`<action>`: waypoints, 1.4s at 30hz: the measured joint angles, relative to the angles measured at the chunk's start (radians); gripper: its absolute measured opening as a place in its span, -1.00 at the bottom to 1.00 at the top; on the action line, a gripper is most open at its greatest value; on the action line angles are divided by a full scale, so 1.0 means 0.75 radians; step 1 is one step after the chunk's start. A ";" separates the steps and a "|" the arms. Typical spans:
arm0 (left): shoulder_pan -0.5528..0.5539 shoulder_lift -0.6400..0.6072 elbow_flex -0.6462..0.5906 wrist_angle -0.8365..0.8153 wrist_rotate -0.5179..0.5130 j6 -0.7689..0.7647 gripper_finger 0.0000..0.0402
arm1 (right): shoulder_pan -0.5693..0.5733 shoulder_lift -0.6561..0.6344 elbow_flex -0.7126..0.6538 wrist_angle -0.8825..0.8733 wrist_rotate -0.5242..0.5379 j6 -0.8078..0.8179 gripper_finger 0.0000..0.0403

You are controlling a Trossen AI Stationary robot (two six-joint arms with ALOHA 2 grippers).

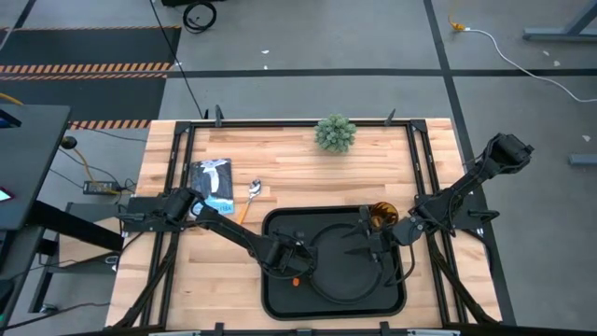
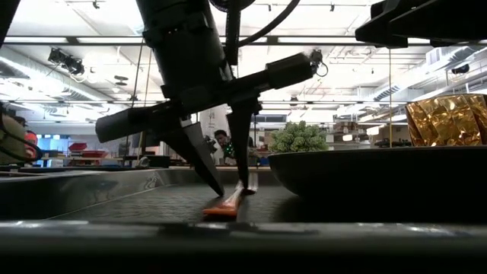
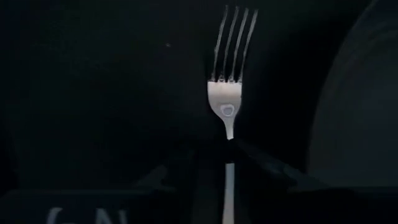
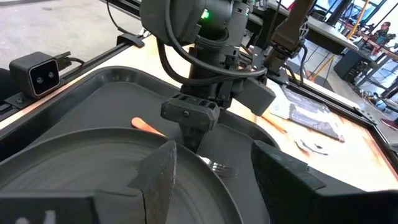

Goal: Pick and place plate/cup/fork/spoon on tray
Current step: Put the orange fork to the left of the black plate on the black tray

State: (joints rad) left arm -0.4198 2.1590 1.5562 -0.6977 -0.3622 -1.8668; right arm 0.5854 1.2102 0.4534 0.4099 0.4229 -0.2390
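The left gripper (image 1: 291,264) is reaching down into the tray (image 1: 280,301), its fingers closing narrowly around the handle of the fork (image 3: 229,99) just left of the plate (image 1: 347,271). The right gripper (image 1: 371,245) is hovering spread open over the plate, the cup (image 1: 382,216) just behind it.

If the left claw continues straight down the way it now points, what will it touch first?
Most likely the tray floor. The left claw points down onto it, still part open around the fork, which lies almost flat on the tray beside the plate.
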 joint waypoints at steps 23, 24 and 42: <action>0.000 -0.028 0.002 0.023 -0.013 0.062 -0.41 | 0.000 0.000 0.000 0.003 -0.002 0.000 0.07; 0.000 -0.034 0.002 0.012 -0.014 0.065 -0.41 | 0.000 0.000 0.000 0.004 -0.002 0.000 0.07; 0.008 -0.106 0.004 -0.053 0.026 0.175 -0.61 | 0.000 0.000 0.001 0.022 -0.011 0.000 0.07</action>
State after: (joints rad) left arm -0.4141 2.0792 1.5589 -0.7375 -0.3429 -1.7359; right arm 0.5850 1.2102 0.4538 0.4263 0.4148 -0.2390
